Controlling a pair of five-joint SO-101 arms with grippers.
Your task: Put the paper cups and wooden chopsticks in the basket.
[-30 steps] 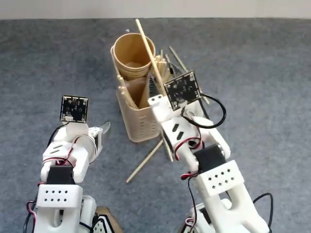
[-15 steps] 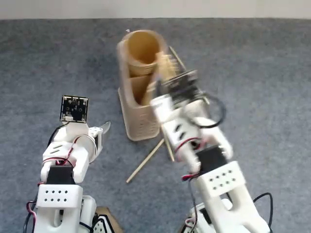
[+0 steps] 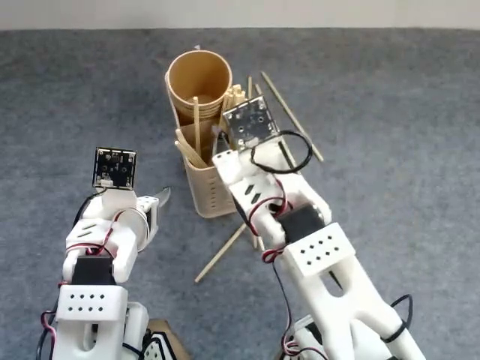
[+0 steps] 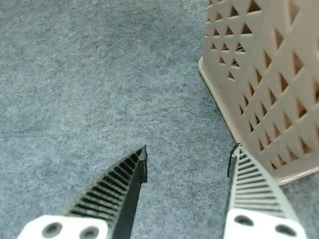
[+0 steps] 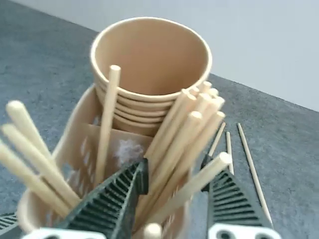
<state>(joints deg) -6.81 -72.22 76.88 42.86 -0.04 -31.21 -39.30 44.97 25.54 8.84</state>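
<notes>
A beige lattice basket (image 3: 206, 191) stands mid-table with a stack of paper cups (image 3: 199, 75) in its far compartment. Several wooden chopsticks (image 3: 196, 124) stand upright in the near compartment. My right arm (image 3: 259, 187) hangs right over the basket. In the right wrist view the right gripper (image 5: 174, 174) is open just above the basket rim (image 5: 75, 129), with a bundle of chopsticks (image 5: 192, 132) standing between its fingers and the cups (image 5: 149, 64) beyond. My left gripper (image 4: 189, 159) is open and empty above the carpet, beside the basket wall (image 4: 259, 74).
One loose chopstick (image 3: 223, 251) lies on the grey carpet in front of the basket, partly under the right arm. More loose chopsticks (image 3: 291, 116) lie to the basket's right, seen too as thin sticks (image 5: 251, 169) on the carpet. The left arm (image 3: 105, 225) stands at the left.
The right arm swung left over the basket. The long chopstick that leaned up beside it a second ago now stands in the basket, and the basket shifted slightly. The left arm stayed still.
</notes>
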